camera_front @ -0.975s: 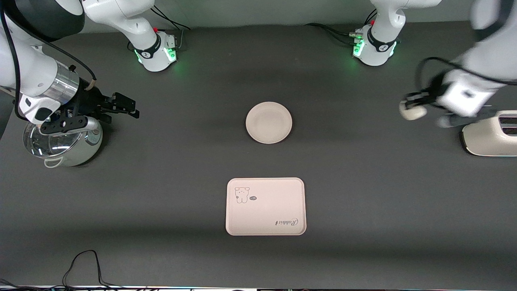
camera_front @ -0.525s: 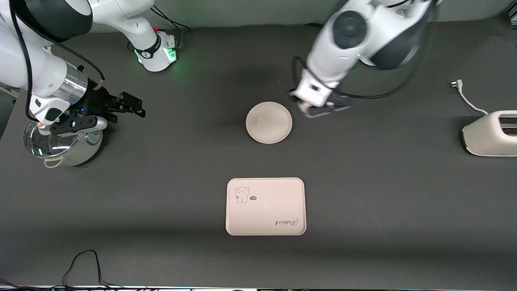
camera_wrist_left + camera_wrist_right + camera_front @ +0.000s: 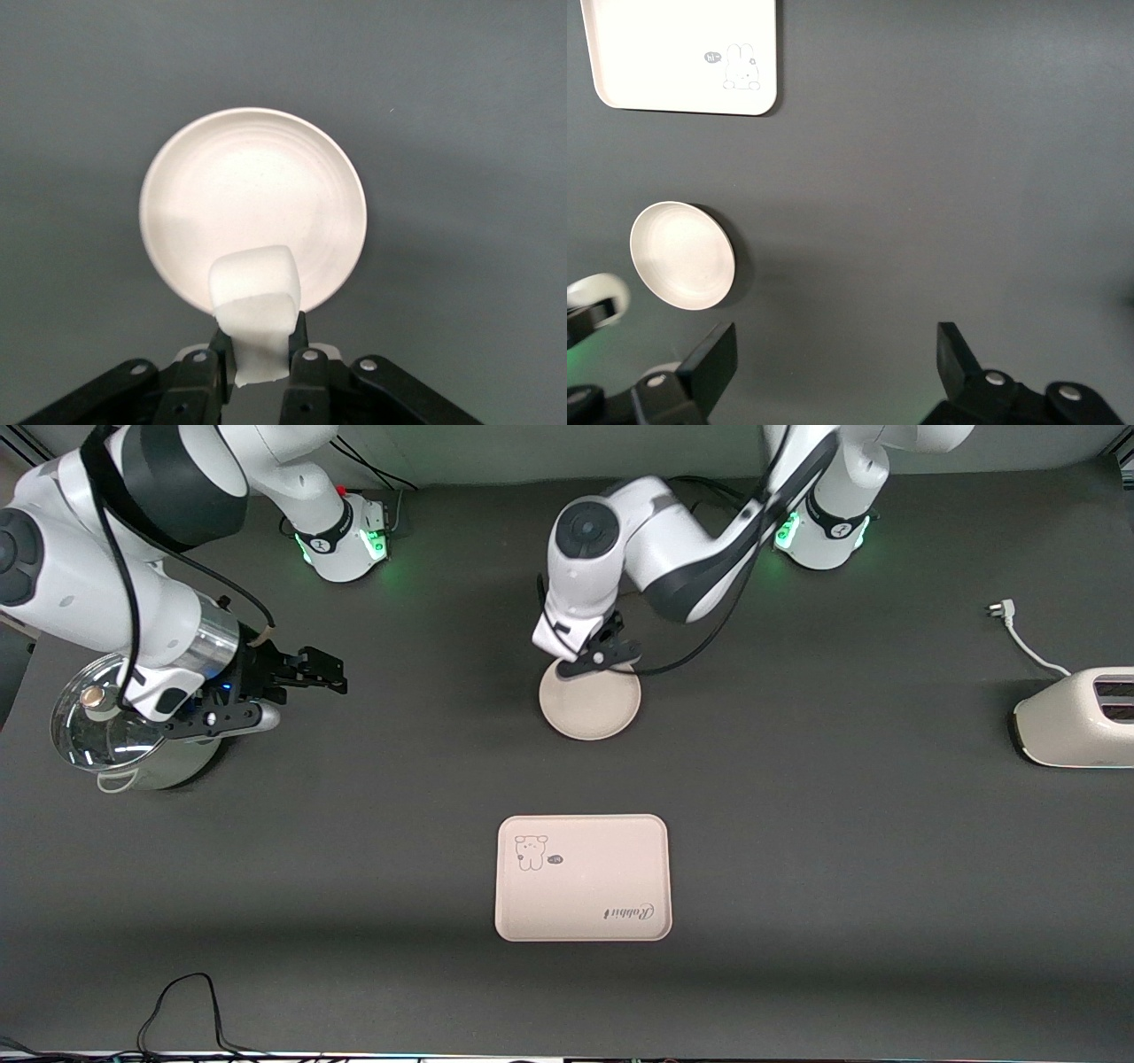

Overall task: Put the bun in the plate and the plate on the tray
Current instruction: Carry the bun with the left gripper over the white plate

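Dark tabletop: left hand clenches bun over plate rim for release; right hand, spread empty, waits toward the right arm's end from the plate.

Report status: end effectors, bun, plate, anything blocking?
Left end effector shut on bun, over plate rim. Right end effector open, empty, waiting beside pot. Tray bare. Nothing blocking.

Robotics lab bench posing as a kitchen. Two white Franka arms are sitting bolted along one edge of a dark grey table, green lights glowing at their bases, cables trailing off. Kitchen props are lying around: toaster, cream-white pot, plate, cartoon-printed tray.
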Controlling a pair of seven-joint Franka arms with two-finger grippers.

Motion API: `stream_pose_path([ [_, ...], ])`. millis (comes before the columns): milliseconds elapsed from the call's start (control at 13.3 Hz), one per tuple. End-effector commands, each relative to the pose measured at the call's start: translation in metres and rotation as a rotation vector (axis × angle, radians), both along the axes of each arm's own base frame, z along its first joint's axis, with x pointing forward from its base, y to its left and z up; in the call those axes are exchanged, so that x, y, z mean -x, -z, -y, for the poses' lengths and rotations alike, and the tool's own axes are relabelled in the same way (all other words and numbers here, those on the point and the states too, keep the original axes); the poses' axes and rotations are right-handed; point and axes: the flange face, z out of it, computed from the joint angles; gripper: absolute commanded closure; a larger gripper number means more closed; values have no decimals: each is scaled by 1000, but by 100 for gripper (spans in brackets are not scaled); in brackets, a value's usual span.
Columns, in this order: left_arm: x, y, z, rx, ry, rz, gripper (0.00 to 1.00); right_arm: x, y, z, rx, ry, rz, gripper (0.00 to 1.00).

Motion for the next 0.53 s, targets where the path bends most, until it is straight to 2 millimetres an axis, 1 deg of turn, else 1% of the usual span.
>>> stream_pose_path([
  [0,-3,56,2,-33,14,3,73,-11,14,-16,22,39,18,0],
  [75,-3,68,2,-49,21,7,73,-12,17,-19,17,46,14,0],
  [300,1,102,1,-99,26,24,73,-11,30,-50,-51,41,21,0],
  [375,0,108,1,-97,16,28,72,-14,39,-58,-62,49,30,0],
  [450,0,112,1,-97,13,27,67,-13,46,-70,-60,46,35,0],
])
